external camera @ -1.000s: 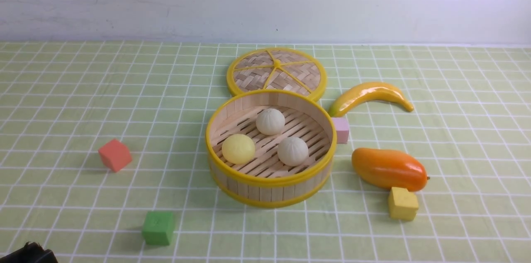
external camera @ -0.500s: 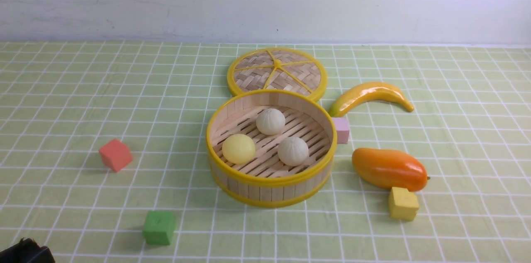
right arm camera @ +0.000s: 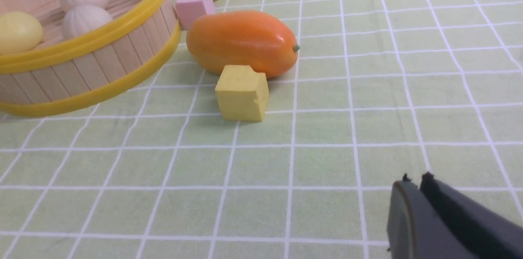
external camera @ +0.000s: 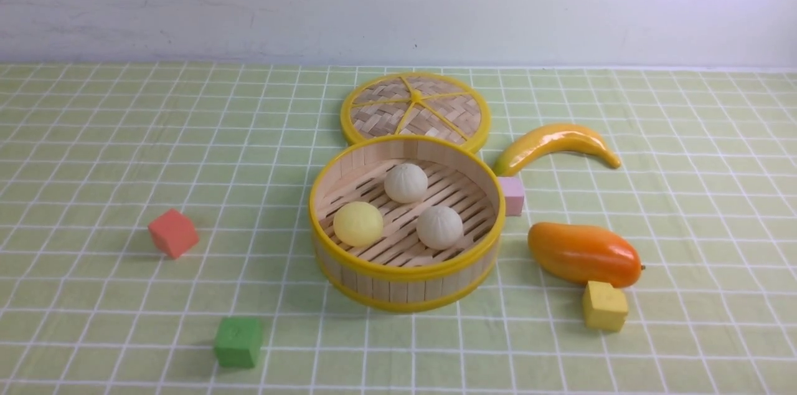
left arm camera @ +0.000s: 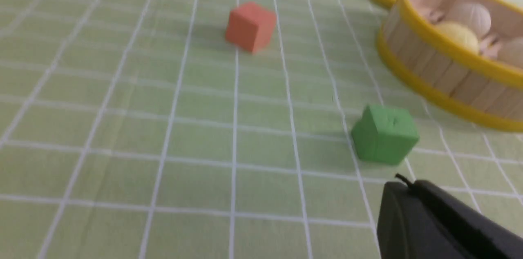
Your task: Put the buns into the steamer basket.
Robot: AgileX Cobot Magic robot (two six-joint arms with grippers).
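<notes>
Three buns lie inside the steamer basket at the middle of the cloth: a smooth pale yellow bun at its left, one pleated off-white bun at the back, another at the front right. Neither gripper shows in the front view. In the left wrist view my left gripper hangs shut and empty above the cloth, just short of a green cube, with the basket further off. In the right wrist view my right gripper is shut and empty, apart from the basket.
The flat woven lid lies behind the basket. A banana, pink cube, orange mango and yellow cube sit to its right. A red cube and green cube lie to its left.
The black tip of my left arm at the front view's bottom left corner has drawn back out of that view. The buns and basket have not moved.
</notes>
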